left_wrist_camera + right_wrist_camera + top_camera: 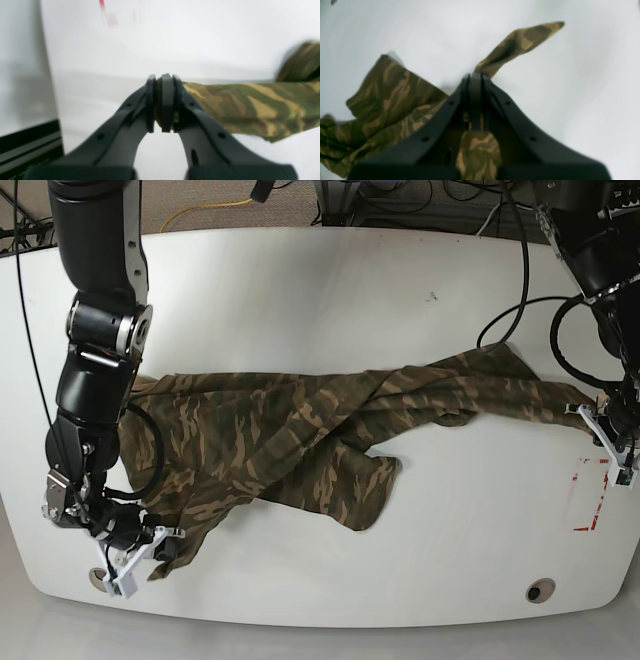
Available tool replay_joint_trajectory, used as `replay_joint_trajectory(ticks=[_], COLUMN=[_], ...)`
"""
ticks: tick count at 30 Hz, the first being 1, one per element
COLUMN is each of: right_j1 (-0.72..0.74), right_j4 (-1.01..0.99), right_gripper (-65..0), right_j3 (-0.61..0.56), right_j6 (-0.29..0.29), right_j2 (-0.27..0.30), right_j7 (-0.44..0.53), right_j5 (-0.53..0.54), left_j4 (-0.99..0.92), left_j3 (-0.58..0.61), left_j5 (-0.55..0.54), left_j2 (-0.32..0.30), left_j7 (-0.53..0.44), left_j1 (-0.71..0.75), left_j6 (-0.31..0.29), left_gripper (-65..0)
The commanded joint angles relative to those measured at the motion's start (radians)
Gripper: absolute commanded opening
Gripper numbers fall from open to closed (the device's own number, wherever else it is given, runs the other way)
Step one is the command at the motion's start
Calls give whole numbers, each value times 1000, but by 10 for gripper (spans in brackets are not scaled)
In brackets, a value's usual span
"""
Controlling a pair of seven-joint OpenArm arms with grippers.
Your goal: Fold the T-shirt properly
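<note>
The T-shirt (300,440), limp and light, lies stretched and rumpled across the desk (330,300), pinched at opposite edges by the closed left fingers (162,100) and right fingers (475,100); grasp hems or corners.

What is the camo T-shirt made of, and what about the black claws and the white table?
T-shirt: soft matte cloth, probably cotton; it wrinkles and drapes.
Left gripper and right gripper: matte black, likely hard plastic; smooth moulded shapes with small holes.
Table: smooth white top, faintly shiny; material unclear.
</note>
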Motion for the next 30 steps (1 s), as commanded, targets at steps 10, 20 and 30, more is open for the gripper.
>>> replay_joint_trajectory(ticks=[10, 20, 30], right_j1=[312, 395, 219], right_j4=[44, 176, 187], right_gripper=[-650, -650, -650], right_j3=[5, 9, 86], right_j6=[3, 117, 147], right_j2=[51, 126, 229], right_j7=[-122, -266, -318], right_j5=[15, 17, 213], left_j4=[46, 19, -4], left_j3=[-9, -9, -14], left_j5=[6, 7, 6], left_j2=[-3, -56, -62], left_j7=[117, 123, 120], left_j1=[-311, -446, -332], left_j6=[7, 10, 4], left_gripper=[-650, -650, -650])
